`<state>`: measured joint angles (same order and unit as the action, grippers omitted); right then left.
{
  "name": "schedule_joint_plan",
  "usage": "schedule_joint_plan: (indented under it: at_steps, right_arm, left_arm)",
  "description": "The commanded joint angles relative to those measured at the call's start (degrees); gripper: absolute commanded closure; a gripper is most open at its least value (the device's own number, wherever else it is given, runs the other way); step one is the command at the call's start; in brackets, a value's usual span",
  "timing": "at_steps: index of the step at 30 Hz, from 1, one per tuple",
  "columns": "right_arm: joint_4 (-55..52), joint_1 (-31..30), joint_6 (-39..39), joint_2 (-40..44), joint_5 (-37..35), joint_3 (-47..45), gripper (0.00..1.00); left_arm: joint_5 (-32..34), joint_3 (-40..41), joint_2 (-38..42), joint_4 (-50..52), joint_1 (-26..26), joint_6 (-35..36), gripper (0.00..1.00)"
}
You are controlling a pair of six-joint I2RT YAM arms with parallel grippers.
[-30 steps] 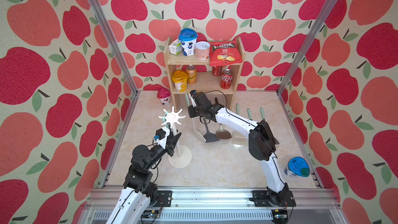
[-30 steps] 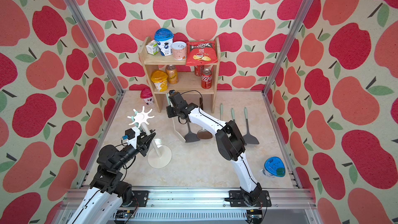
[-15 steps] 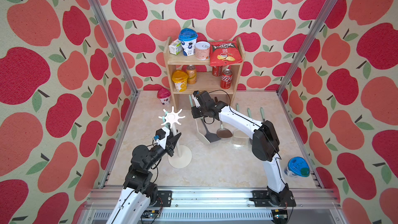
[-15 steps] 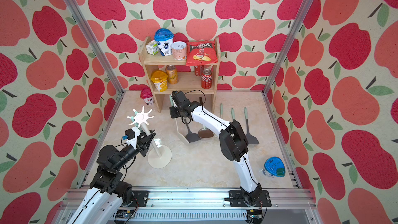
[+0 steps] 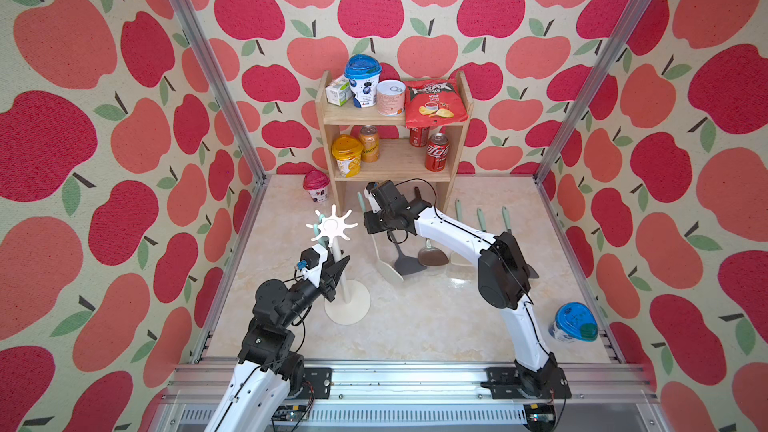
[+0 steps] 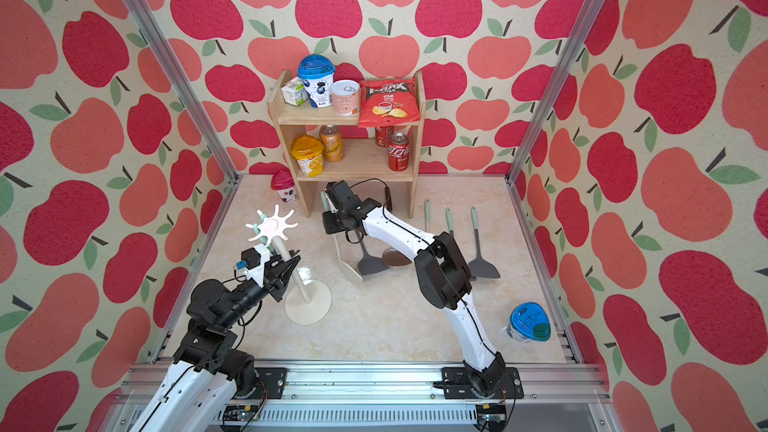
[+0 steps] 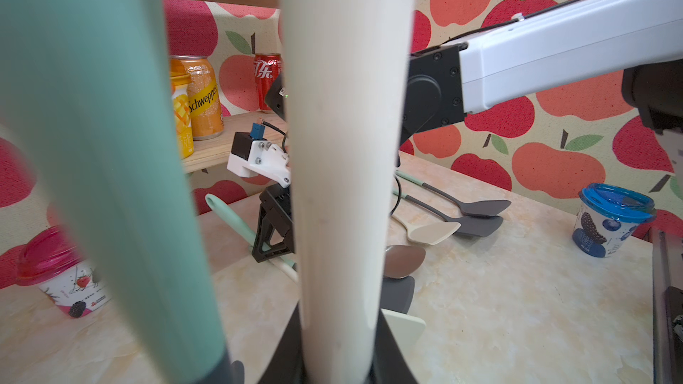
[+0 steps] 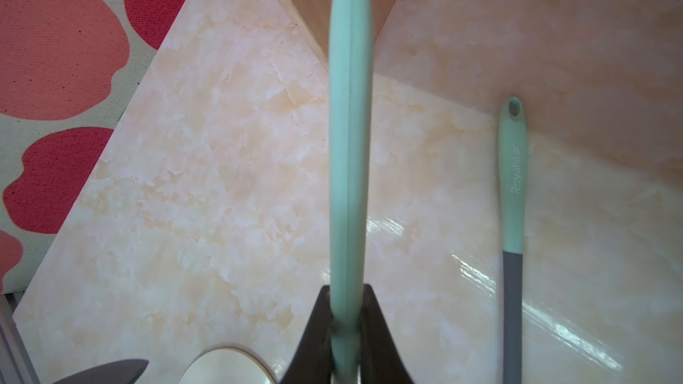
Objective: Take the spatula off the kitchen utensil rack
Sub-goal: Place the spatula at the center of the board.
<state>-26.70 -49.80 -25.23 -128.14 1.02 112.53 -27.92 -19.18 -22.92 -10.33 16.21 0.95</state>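
The white kitchen utensil rack (image 5: 332,225) (image 6: 272,226) stands at the front left on its round base. My left gripper (image 5: 336,268) (image 7: 338,345) is shut on its pole (image 7: 343,142). The spatula (image 5: 388,272) (image 6: 351,272) has a mint handle (image 8: 349,123) and a cream blade. It hangs tilted to the right of the rack, off its prongs, with the blade low over the table. My right gripper (image 5: 372,220) (image 8: 347,308) is shut on its handle. Another mint-handled utensil (image 7: 111,179) hangs on the rack's left side.
Several utensils lie on the table under my right arm: a dark spatula (image 5: 409,263), a brown spoon (image 5: 432,257) and more to the right (image 6: 482,268). The wooden shelf (image 5: 390,160) stands behind. A pink cup (image 5: 316,187) sits back left, a blue cup (image 5: 575,322) front right.
My right gripper has come down a little with the spatula, and the blade has sunk toward the table. The left arm has not moved.
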Motion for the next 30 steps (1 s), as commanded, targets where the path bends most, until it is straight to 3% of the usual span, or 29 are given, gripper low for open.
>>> schedule_joint_plan:
  at_steps: [1, 10, 21, 30]
  right_arm:
    - [-2.12, 0.23, -0.36, -4.68, -1.66, 3.01, 1.00]
    - [-2.40, -0.12, 2.28, -10.79, -9.43, 10.02, 1.00]
    - [-12.41, -1.16, 3.53, -23.15, -14.74, 26.22, 1.00]
    - [-13.43, -2.14, 3.91, -26.23, -20.24, 27.59, 1.00]
  left_arm:
    - [0.24, 0.42, -0.88, 1.58, -0.39, 0.36, 1.00]
    - [0.59, -0.93, -1.02, 3.76, -0.38, 0.63, 1.00]
    - [3.39, -2.63, -1.28, 6.14, -0.04, 0.41, 1.00]
    - [2.35, -2.86, -4.96, 3.08, -0.38, 0.25, 1.00]
